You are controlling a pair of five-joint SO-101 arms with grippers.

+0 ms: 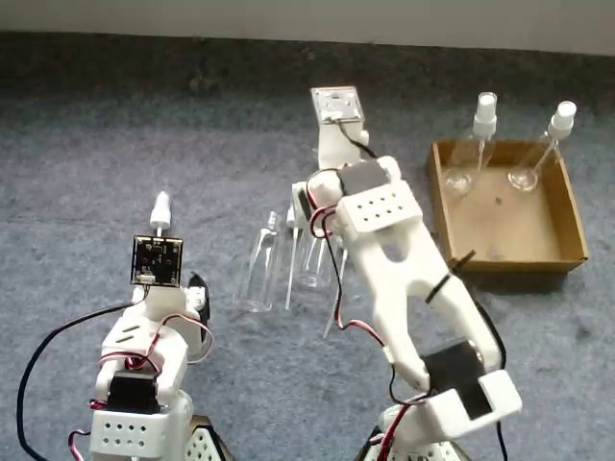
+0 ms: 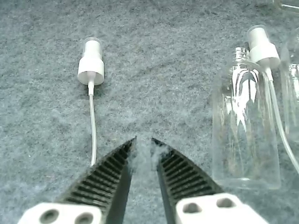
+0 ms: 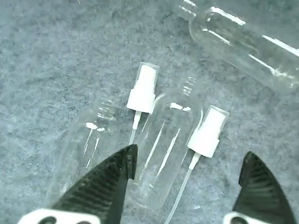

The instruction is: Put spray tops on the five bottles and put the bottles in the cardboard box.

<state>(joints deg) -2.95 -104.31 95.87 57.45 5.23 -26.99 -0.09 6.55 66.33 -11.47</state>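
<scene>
Left pincer [image 2: 143, 144]: jaws a narrow gap apart, gripping nothing, low over the counter [image 2: 163, 84] toward its near left side. Right pincer [image 3: 187, 161]: jaws spread wide, empty, above the loose items at mid-counter. The left wrist view shows a lone spray top [image 2: 91, 60] lying flat, its dip tube trailing toward the pincer, well apart from a clear bottle [image 2: 245, 126] on its side. The right wrist view shows a topless bottle [image 3: 88, 140] beside a second topless bottle [image 3: 168, 144], with a second spray top [image 3: 142, 91] between their necks, a third spray top [image 3: 208, 130] just beside them and a third bottle [image 3: 243, 42] lying beyond. The high view shows the cardboard box [image 1: 509, 257] toward the far right edge, holding one capped bottle [image 1: 478, 144] and another capped bottle [image 1: 541, 152] at its far wall. Bottles are clear; tops are white under clear caps. The counter is covered in grey felt-like fabric, and a pale strip runs along the far edge.
</scene>
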